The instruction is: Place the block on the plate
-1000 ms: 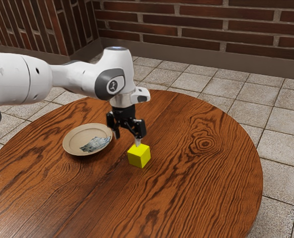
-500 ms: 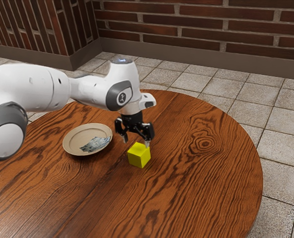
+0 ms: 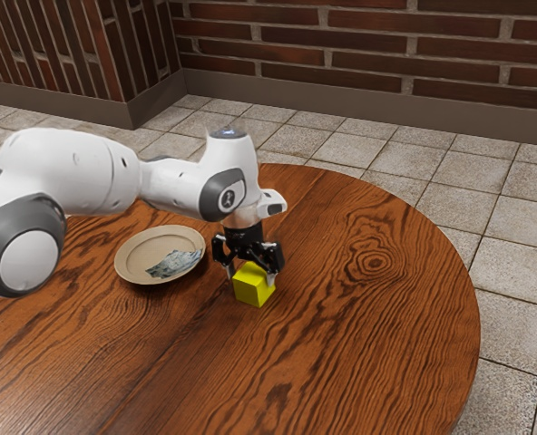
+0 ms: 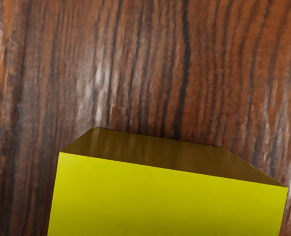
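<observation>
And the tool (image 3: pixel 251 275) is low at the yellow block (image 3: pixel 253 292), fingers spread either side! Plate (image 3: pixel 160 246) to the exterior view's left on this round wooden surface (image 3: pixel 368 344), brick wall (image 3: pixel 359 50) far behind.

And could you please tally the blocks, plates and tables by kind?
Blocks: 1, the yellow block
Plates: 1, the beige plate
Tables: 1, the round wooden table
Total: 3
Left out: the grey-blue patch on the plate, as I cannot tell whether it is a separate thing.
</observation>
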